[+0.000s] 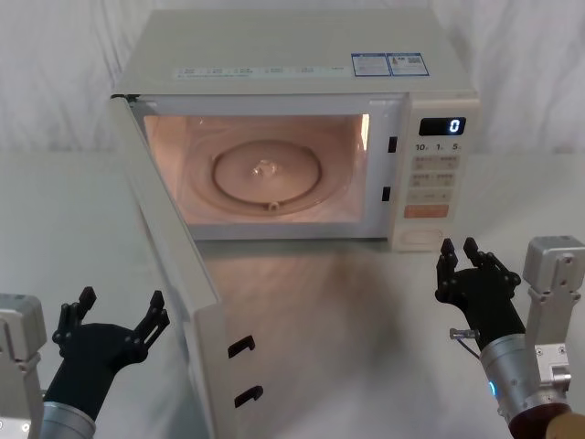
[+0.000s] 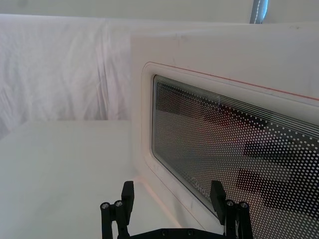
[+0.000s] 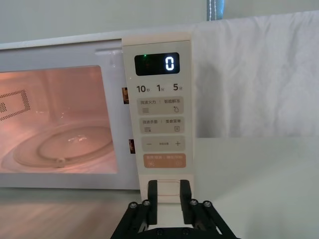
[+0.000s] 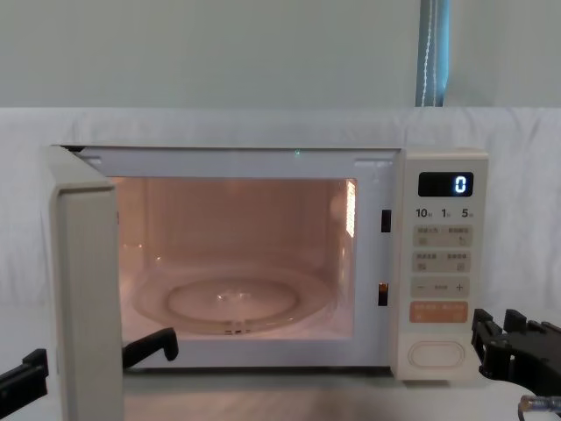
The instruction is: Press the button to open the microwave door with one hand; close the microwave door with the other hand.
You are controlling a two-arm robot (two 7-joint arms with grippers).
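Door first: the microwave door (image 1: 174,274) stands swung wide open on its left hinge, its smooth cream inner face toward the cavity, and you can see two black latch hooks on its near edge. From the left wrist view you get its outer side, a raised rounded frame around dark glass covered in fine white dots. The microwave (image 1: 302,64) is one boxy cream oven on the white-draped table (image 1: 366,311), its cavity lit warm, with a round glass turntable (image 1: 265,172) on the floor. On the right-hand panel the black display (image 3: 156,63) reads "0"; below it sit beige keys, one orange rectangular button (image 3: 164,160), and at the bottom the button (image 4: 436,353), a wide cream pill shape. Your right gripper (image 1: 468,265) hovers just in front of that button, not touching, black claw fingers narrowly parted. Your left gripper (image 1: 114,315) hangs near the door's outer face, left of it, with jaws spread wide and holding nothing.
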